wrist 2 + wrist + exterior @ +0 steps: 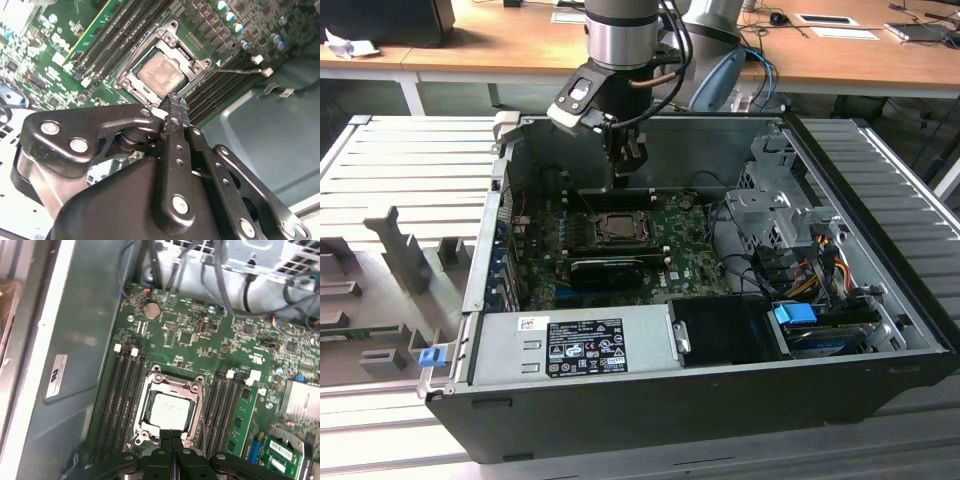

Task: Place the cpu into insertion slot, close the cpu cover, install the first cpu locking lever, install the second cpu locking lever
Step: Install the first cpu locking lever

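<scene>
A: Okay, labels first, quick.
B: Exterior view: one black label (585, 345) and one small white sticker (533, 323) on the grey metal power supply (510, 350). First wrist view: one white label (55, 375) on the case wall. I can't make out any of the print.
A: Gripper?
B: One gripper (175, 100), black metal with bolted links. Its fingers are pressed together with nothing between them. It hangs inside the open computer case (700, 400), tips well above the cpu cover (172, 384). They don't touch it.
A: And the cpu?
B: One cpu (170, 409), a flat square with a dull silver top. It lies in the insertion slot (184, 51), and the cover's metal frame is down around it, the chip showing through the window.
A: Other counts?
B: One green motherboard (200, 340), one round coin battery (152, 310), one bank of long black memory slots (125, 400) on each side of the cover, and two blue plastic tabs (433, 354).
</scene>
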`<state>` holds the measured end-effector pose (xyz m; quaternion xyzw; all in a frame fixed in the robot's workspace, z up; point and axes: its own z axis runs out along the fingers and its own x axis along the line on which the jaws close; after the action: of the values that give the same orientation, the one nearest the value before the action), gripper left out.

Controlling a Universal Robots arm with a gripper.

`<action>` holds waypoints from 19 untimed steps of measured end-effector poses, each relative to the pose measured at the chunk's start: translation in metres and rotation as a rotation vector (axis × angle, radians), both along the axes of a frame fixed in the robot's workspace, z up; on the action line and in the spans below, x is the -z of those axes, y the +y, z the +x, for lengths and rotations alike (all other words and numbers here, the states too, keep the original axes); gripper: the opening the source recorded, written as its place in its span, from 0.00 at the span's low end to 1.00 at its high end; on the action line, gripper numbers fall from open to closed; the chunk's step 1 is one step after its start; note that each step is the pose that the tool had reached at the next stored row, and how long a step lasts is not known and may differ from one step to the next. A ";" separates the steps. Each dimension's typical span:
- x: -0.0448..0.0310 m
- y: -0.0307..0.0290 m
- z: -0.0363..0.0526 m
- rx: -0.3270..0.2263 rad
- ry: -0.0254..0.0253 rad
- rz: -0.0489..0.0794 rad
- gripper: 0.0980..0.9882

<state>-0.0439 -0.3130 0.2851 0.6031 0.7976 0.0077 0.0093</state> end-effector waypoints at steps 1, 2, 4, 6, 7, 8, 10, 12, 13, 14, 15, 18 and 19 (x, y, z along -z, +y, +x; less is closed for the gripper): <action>0.0001 0.0000 0.0000 -0.032 0.0000 0.000 0.01; 0.0002 0.0000 0.0000 -0.058 0.0004 0.000 0.01; 0.0004 0.0000 0.0000 -0.114 0.0008 0.000 0.01; 0.0006 0.0000 0.0000 -0.151 0.0006 0.000 0.01; 0.0006 0.0000 0.0001 -0.174 0.0007 0.000 0.01; 0.0006 0.0000 0.0001 -0.188 0.0006 0.000 0.01; 0.0006 0.0000 0.0000 -0.212 0.0007 0.000 0.01; 0.0006 0.0000 0.0000 -0.232 0.0006 0.000 0.01; 0.0006 0.0000 0.0000 -0.238 0.0007 0.000 0.01; 0.0006 0.0000 0.0000 -0.254 0.0007 0.000 0.01; 0.0006 0.0000 0.0000 -0.271 0.0007 0.000 0.01; 0.0006 0.0000 0.0000 -0.317 0.0007 0.000 0.01; 0.0006 0.0000 0.0000 -0.338 0.0007 0.000 0.01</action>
<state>-0.0439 -0.3130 0.2845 0.4604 0.8876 0.0089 0.0077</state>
